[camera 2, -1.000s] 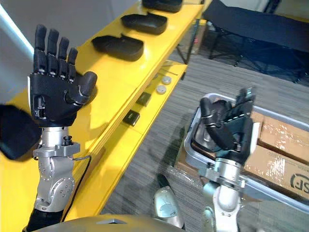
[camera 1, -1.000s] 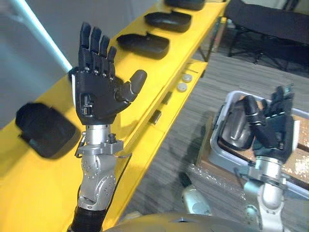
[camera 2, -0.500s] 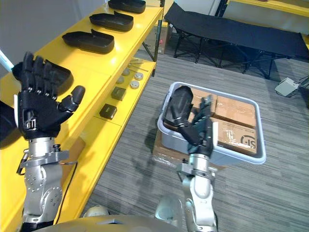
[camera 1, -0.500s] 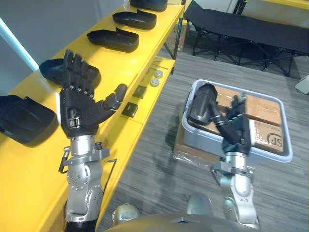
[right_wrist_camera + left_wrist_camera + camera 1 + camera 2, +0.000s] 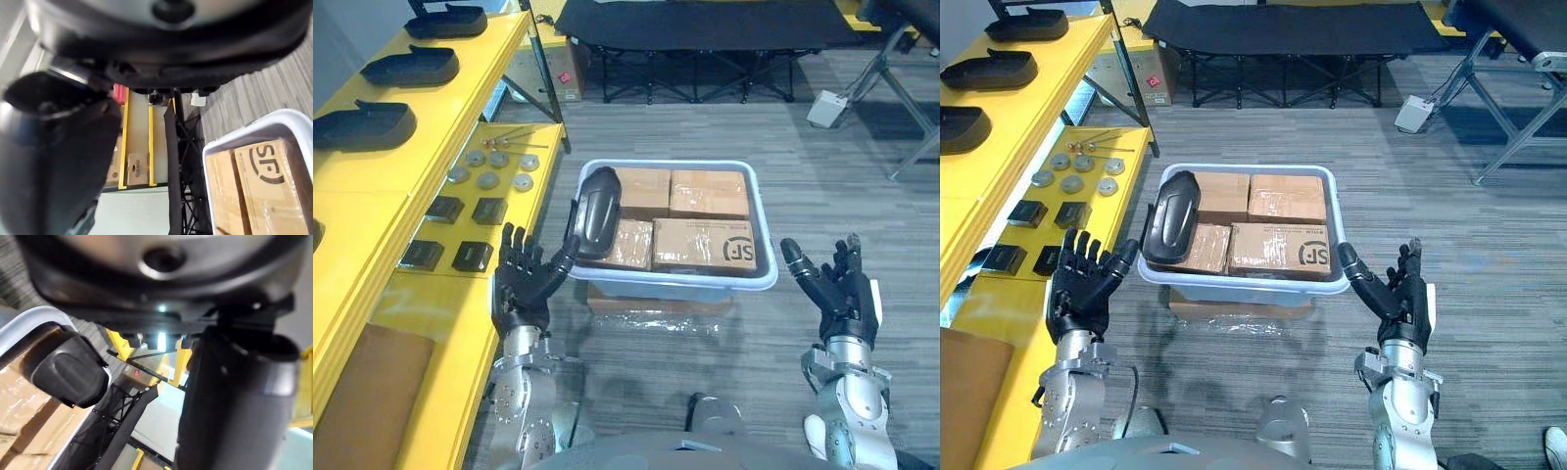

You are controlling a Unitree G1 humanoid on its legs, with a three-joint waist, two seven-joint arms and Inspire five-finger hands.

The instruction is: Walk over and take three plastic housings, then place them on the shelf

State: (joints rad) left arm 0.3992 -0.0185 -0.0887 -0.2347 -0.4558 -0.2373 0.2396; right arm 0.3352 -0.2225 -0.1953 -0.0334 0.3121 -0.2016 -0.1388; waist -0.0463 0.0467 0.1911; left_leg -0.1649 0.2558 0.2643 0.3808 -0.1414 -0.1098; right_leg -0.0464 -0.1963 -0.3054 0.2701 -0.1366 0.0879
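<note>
— Which step?
— Pick-up, I'd say. Your left hand (image 5: 522,284) and right hand (image 5: 846,298) are spread, empty; the housing (image 5: 597,211) lies at the left end of the bin (image 5: 677,284). Next, reach in and clasp it.

Black plastic housings (image 5: 411,67) lie along the yellow shelf (image 5: 374,174).

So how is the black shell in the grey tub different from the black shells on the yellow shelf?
The tub housing lies lengthwise along the tub's left wall over cardboard boxes; the shelf housings lie flat. The tub housing is alone; the shelf housings sit in a row on the yellow shelf. All are black and similar in shape.
</note>
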